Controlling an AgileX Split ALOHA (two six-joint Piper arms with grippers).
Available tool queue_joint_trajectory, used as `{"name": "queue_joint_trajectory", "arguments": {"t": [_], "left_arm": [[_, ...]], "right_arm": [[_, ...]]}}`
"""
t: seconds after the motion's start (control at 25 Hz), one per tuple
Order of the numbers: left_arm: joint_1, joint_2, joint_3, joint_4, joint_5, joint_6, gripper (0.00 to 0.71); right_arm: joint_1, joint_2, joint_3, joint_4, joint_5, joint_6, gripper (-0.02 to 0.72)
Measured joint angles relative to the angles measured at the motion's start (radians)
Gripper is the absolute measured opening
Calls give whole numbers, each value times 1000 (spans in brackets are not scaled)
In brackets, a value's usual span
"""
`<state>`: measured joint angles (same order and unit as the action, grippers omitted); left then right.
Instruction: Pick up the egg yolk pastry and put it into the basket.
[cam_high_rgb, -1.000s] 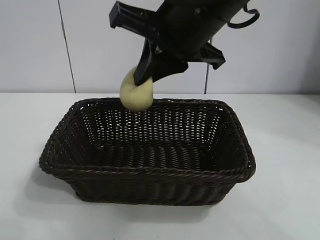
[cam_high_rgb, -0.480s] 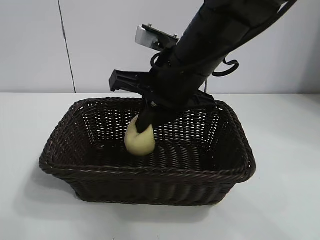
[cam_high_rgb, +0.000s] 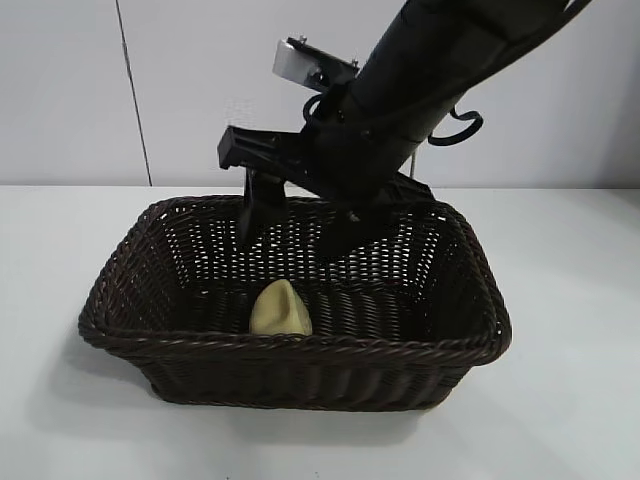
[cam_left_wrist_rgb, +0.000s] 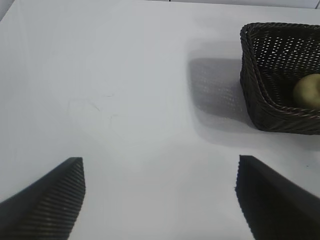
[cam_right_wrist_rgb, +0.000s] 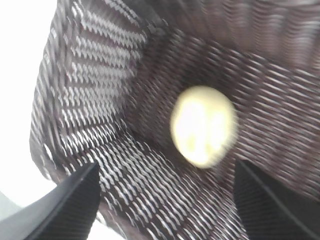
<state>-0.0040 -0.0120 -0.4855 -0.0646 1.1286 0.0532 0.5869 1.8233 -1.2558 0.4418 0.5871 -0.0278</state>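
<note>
The pale yellow egg yolk pastry (cam_high_rgb: 280, 309) lies on the floor of the dark brown wicker basket (cam_high_rgb: 300, 345), near its front wall. It also shows in the right wrist view as a pale lump (cam_right_wrist_rgb: 202, 125) on the weave, and at the edge of the left wrist view (cam_left_wrist_rgb: 307, 91). My right gripper (cam_high_rgb: 297, 228) hangs open just above the pastry, inside the basket's mouth, with nothing between its fingers. My left gripper (cam_left_wrist_rgb: 160, 172) is open over bare table, well away from the basket (cam_left_wrist_rgb: 277, 75).
The basket stands in the middle of a white table (cam_high_rgb: 560, 400), with a white wall behind it. The right arm (cam_high_rgb: 430, 70) slants down from the upper right over the basket's back rim.
The right gripper lowered the pastry into the basket, then opened. The pastry dropped onto the basket floor and the gripper rose slightly. The left gripper has not moved.
</note>
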Motion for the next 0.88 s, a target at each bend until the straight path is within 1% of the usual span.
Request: {"name": "queue_joint_trajectory", "arguments": {"t": [0.12,0.2,0.28,0.4,0.52,0.6,0.64,0.72,0.88], "left_arm": [[0,0,0,0,0,0,596],[0,0,0,0,0,0,596],[0,0,0,0,0,0,596],[0,0,0,0,0,0,596],[0,0,0,0,0,0,596],[0,0,0,0,0,0,596],[0,0,0,0,0,0,596],[0,0,0,0,0,0,596],[0,0,0,0,0,0,596]], "right_arm": [[-18,-18,-43,-22,109,28,540],[-33,-18,-88,-59,193,28,540],[-43,-18,-134,-103,258,28,540],[-44,-18,-205,-197,324,69,540],[-46,-18,-264,-313,388,120,540],[-55,-18,-290,-365,424,143,540],[-64,-18,-302,-382,443,149,540],[-84,-18,-322,-392,472,156,540],[-139,-18,-345,-398,492,158,540]]}}
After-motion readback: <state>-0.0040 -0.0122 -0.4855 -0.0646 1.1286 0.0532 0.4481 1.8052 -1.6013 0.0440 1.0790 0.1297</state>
